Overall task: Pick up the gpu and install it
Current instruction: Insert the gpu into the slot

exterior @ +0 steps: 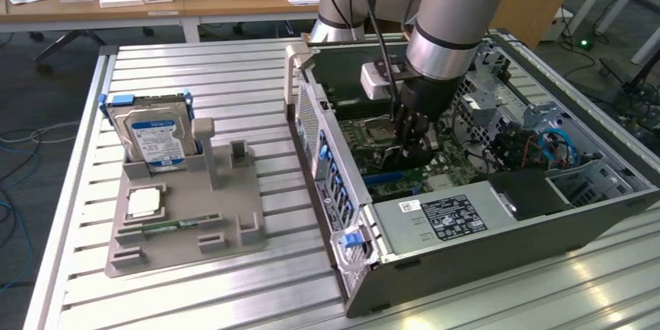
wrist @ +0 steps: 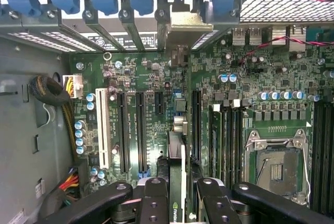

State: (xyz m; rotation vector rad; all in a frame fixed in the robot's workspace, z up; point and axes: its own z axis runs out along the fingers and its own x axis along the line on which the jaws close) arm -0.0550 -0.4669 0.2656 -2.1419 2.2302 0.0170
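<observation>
hand grips gpu above the motherboard

hand is nearly closed, its fingers pinching the gpu on both faces. the card is held on edge so its lower edge can meet an expansion slot, silver bracket towards the rear openings. it hangs inside the open computer case, just over the motherboard. whether it is seated is unclear. the case lies on a ribbed metal table beside a grey fixture carrying a hard drive; wooden desks stand behind.
</observation>
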